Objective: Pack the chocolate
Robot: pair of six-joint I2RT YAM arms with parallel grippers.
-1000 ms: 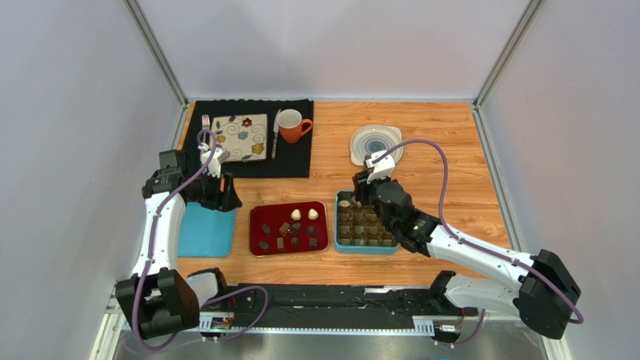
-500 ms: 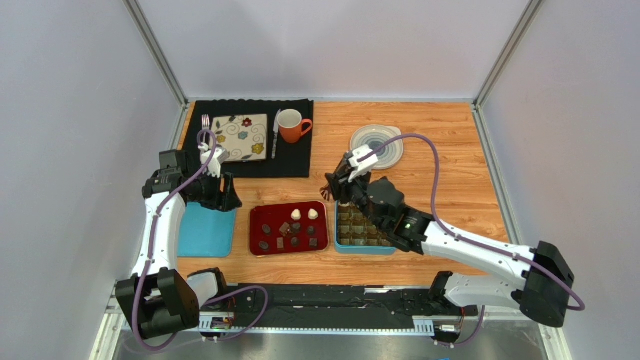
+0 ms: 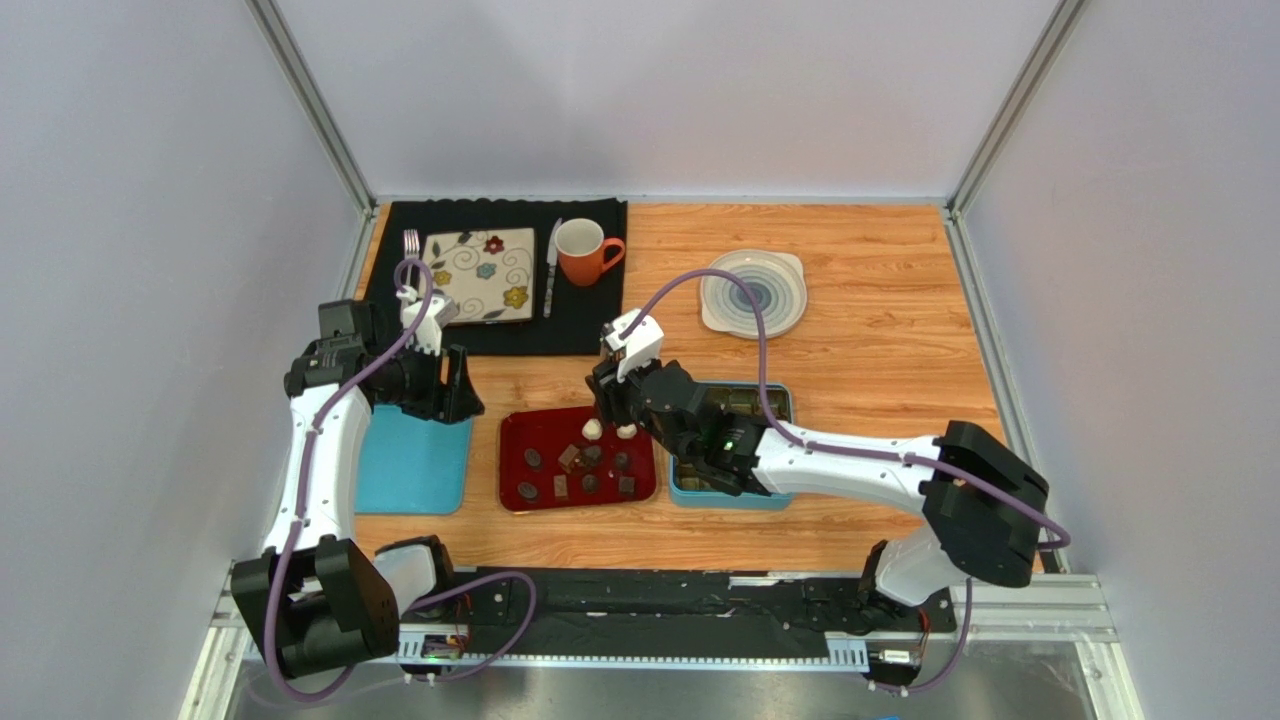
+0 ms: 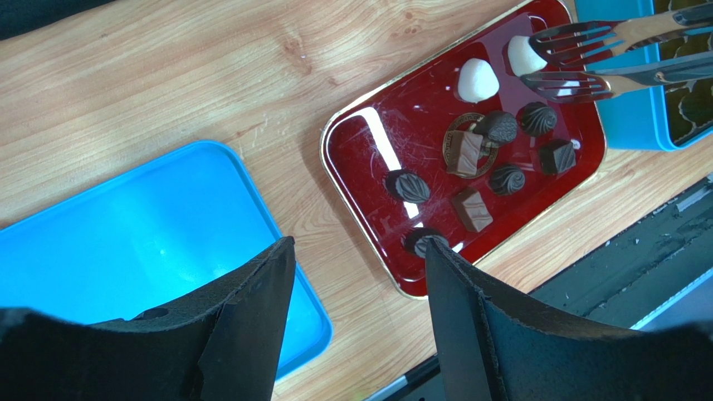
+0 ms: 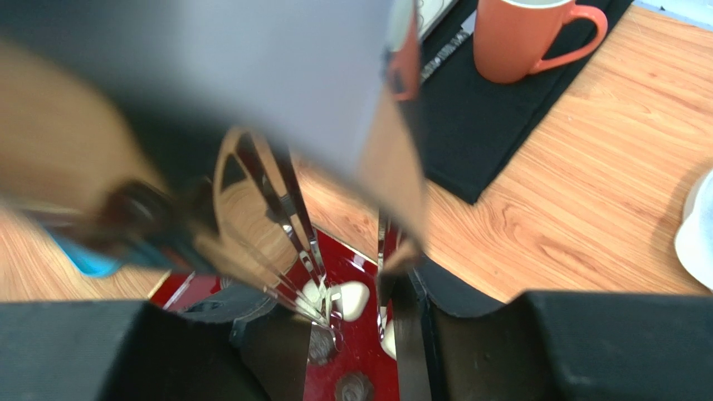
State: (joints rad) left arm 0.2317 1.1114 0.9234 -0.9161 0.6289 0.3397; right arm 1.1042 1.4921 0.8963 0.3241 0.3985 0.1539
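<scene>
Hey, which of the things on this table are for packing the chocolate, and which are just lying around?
For the job: chocolates, red tray, teal box, tongs, blue lid.
Lying about: orange mug, floral plate, fork, knife, black mat, round white dish.

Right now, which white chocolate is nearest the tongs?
The left white chocolate in the red tray, beside the tongs; the other lies farther.

The chocolates (image 4: 498,127) are white and dark brown; the tray (image 4: 360,180) dark red. Teal box (image 3: 732,498) at its three o'clock, blue lid (image 3: 409,465) at nine. Silver-tipped tongs (image 4: 577,83), orange mug (image 3: 583,251).
</scene>
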